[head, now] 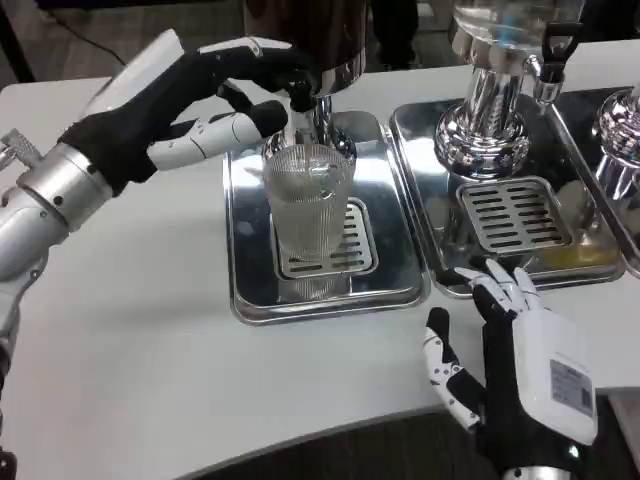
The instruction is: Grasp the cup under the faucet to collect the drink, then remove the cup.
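A clear ribbed cup (308,205) stands upright on the slotted grate of the left drip tray (250,290), right under the faucet (300,95) of the left dispenser. My left hand (215,100) reaches in from the left above and behind the cup, its fingers stretched to the faucet's black lever; whether it presses the lever I cannot tell. It holds no cup. My right hand (515,360) hovers over the table near the front edge, fingers spread and empty, to the right of the cup's tray.
A second dispenser (490,110) with its own tray (515,215) and grate stands to the right, and a third tray edge (610,150) shows at far right. Bare white table (130,340) lies left of and before the trays.
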Robot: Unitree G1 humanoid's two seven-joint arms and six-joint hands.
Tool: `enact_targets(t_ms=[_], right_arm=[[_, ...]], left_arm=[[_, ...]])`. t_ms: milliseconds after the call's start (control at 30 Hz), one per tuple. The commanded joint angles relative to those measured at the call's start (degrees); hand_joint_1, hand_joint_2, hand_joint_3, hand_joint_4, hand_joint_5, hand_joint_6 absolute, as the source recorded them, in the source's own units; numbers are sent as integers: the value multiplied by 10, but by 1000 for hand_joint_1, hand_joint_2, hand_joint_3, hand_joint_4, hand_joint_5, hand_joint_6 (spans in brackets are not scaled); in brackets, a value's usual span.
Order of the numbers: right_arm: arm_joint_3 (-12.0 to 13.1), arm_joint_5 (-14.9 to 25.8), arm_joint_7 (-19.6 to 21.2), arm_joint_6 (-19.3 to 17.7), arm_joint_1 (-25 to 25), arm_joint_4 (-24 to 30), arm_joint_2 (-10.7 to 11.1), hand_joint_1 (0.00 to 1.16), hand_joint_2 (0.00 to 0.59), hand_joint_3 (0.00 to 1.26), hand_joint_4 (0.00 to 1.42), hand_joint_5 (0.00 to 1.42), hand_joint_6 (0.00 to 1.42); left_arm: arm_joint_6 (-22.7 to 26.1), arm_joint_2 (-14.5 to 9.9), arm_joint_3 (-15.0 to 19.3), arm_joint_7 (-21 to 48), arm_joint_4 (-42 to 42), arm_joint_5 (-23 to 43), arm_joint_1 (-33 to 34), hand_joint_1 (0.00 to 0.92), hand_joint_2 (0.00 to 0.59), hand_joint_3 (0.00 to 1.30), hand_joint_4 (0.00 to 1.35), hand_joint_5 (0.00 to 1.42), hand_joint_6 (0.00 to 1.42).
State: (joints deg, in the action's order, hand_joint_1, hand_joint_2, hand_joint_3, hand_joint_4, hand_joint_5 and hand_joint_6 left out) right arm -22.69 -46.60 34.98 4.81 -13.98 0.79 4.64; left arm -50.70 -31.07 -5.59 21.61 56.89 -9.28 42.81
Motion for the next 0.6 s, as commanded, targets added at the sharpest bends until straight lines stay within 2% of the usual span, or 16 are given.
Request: enact_targets(t_ms=[33, 67, 100, 167, 200, 233, 433, 600], right_arm=[[18, 37, -16, -27, 10, 6, 0, 512, 487, 375, 165, 110, 191], [25, 52, -23, -33, 14, 6, -1, 511, 485, 375, 164, 112, 192], [31, 65, -29, -38, 17, 7, -3, 501, 422, 352, 164, 119, 231], [41, 91, -50, -44, 24, 10, -2, 487, 352, 313, 155, 129, 249], [47, 106, -67, -45, 30, 13, 0, 497, 306, 231, 85, 132, 274], [51, 117, -80, -47, 33, 15, 1, 507, 285, 199, 61, 133, 283], [78, 188, -149, -58, 67, 13, 2, 509, 234, 114, 22, 111, 294], [86, 217, -189, -57, 110, -7, -3, 497, 218, 60, 2, 75, 290]], left_arm=[[-2, -3, -5, 21, -6, -2, -15, 0, 62, 309, 289, 295, 505], [-1, -3, -5, 22, -5, -1, -15, 0, 62, 309, 289, 295, 505], [0, -3, -4, 23, -5, -1, -15, 0, 62, 309, 288, 295, 505], [1, -3, -3, 24, -6, 0, -16, 0, 62, 309, 285, 295, 506], [1, -3, -3, 24, -6, 0, -17, 0, 62, 309, 284, 294, 506], [1, -3, -2, 25, -7, 0, -17, 0, 61, 309, 283, 292, 506], [1, -4, 0, 28, -11, 4, -20, 0, 61, 309, 281, 287, 506], [1, -4, 1, 31, -15, 7, -23, 0, 61, 309, 280, 286, 506]])
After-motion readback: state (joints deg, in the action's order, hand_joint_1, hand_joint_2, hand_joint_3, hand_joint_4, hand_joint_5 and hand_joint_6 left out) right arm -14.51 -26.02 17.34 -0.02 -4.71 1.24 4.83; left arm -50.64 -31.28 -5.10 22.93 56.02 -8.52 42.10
